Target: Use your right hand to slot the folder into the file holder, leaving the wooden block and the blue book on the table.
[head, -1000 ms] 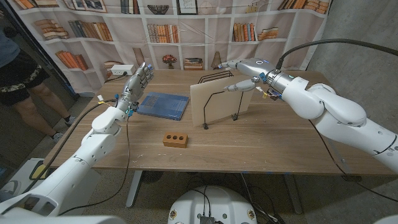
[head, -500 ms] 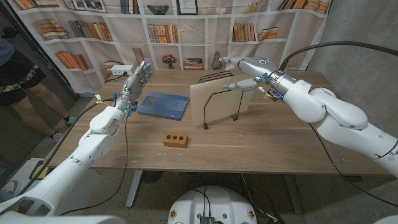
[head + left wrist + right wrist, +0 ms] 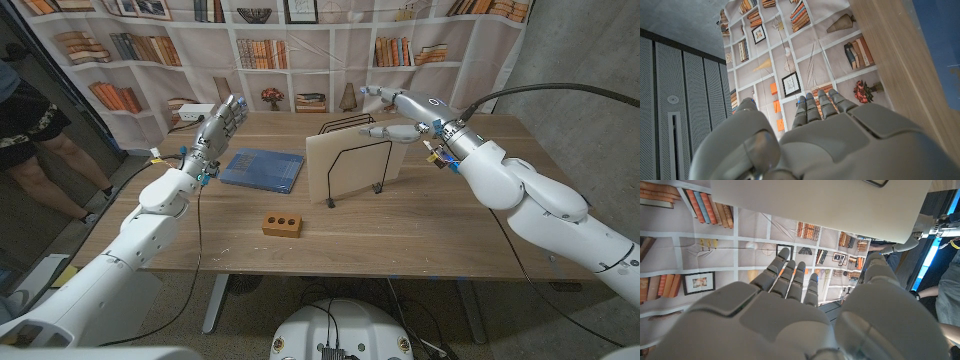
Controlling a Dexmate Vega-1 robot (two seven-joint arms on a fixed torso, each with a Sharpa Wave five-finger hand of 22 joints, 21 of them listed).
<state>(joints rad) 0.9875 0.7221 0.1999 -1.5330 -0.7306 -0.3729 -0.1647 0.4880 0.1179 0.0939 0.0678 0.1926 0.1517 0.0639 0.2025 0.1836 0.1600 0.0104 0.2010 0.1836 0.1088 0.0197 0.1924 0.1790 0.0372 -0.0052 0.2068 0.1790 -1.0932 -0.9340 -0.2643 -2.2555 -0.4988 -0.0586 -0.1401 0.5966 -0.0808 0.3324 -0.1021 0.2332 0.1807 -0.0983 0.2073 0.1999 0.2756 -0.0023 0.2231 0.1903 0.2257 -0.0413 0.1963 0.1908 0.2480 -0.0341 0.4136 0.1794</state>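
Cream folder (image 3: 348, 165) stands in wire file holder (image 3: 357, 150); my right hand (image 3: 400, 115) spread wide, holding nothing. Pull clear without nudging folder.

folder (image 3: 345, 164) upright in file holder (image 3: 352, 140) blocking mid-table, bare tabletop (image 3: 430, 220) toward the front right

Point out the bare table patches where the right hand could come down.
Bare wood lies right of the file holder out to the table edge, and along the near edge right of the wooden block. It is crowded around the folder, blue book and left hand.
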